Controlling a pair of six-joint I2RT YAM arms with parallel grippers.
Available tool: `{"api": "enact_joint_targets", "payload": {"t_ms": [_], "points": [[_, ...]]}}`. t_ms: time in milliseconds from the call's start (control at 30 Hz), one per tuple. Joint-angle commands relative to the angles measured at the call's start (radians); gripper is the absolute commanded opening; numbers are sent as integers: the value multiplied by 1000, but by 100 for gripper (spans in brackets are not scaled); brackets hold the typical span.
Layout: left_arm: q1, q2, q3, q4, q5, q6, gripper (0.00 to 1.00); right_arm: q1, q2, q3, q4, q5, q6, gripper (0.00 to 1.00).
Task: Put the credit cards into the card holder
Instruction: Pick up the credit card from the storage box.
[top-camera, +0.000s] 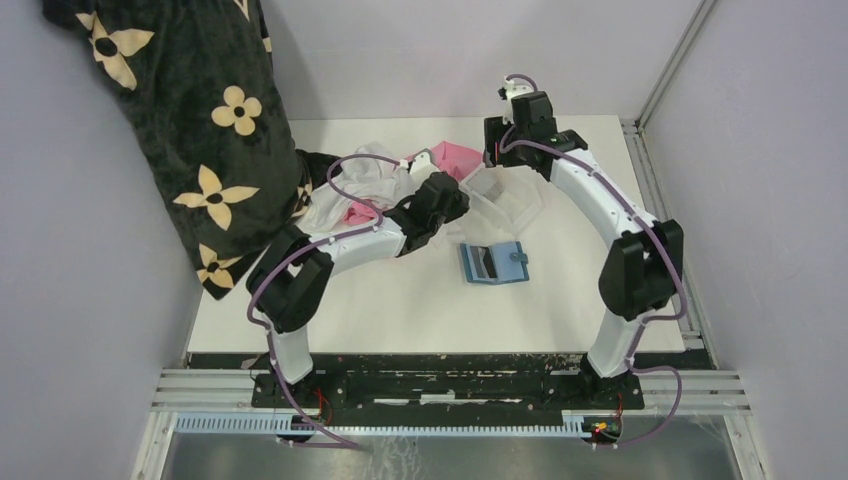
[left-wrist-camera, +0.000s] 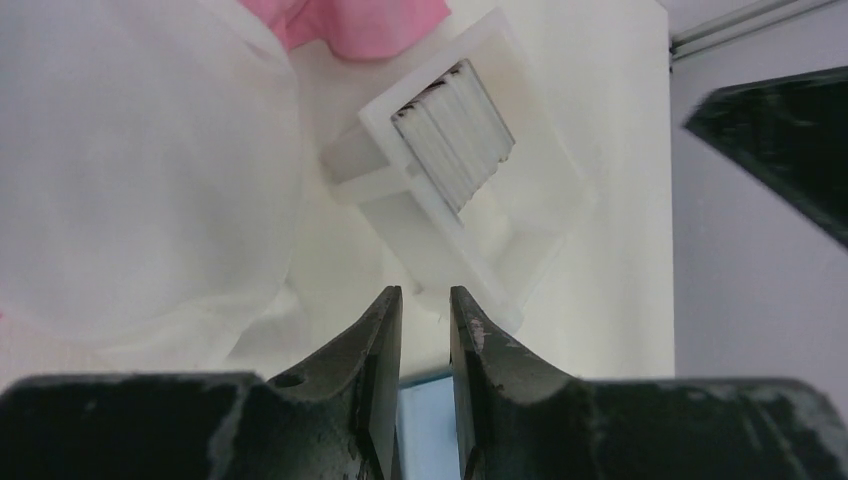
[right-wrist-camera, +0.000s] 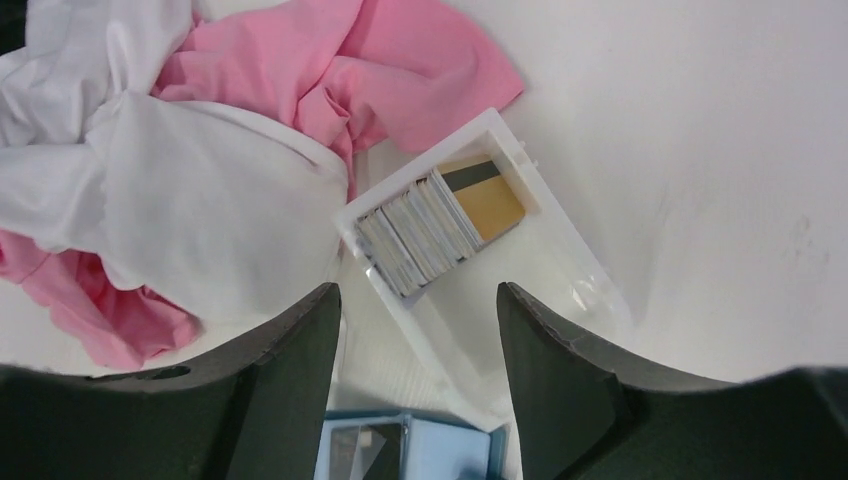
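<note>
**Trainee:** What lies closest to the lenses?

**Operator:** My own fingers. The right gripper (right-wrist-camera: 418, 290) is spread wide and holds nothing. It hangs above the clear tray (right-wrist-camera: 585, 272). The left gripper (left-wrist-camera: 425, 295) is nearly pressed together, with a slim gap, and pinches nothing.

**Trainee:** Where are the credit cards?

**Operator:** The credit cards (right-wrist-camera: 420, 235) stand on edge, filed side by side, in the end of the tray beside the white cloth (right-wrist-camera: 200, 200) and the pink cloth (right-wrist-camera: 400, 60). The tray sits right of centre, toward the far edge of the desk. The card holder (top-camera: 493, 263) lies open near the middle of the desk, just nearer than the tray.

**Trainee:** How will they handle?

**Operator:** I judge them light, stiff, thin and slick. I would pinch one card across its faces at the exposed top edge. The gold card (right-wrist-camera: 485, 200) leans apart from the pack, so it is the easiest first pick.

**Trainee:** Orientation?

**Operator:** The long edges run along the tray's long axis, which lies skewed to the desk edges.
</note>
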Motion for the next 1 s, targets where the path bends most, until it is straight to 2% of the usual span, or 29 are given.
{"api": "enact_joint_targets", "payload": {"t_ms": [0, 267, 967], "points": [[22, 71, 92, 40, 68, 20, 32, -37, 127, 116, -56, -110, -41, 65], [43, 153, 144, 45, 113, 6, 31, -73, 234, 184, -53, -193, -59, 65], [79, 263, 193, 69, 152, -19, 30, -110, 431, 353, -96, -271, -90, 64]]}}
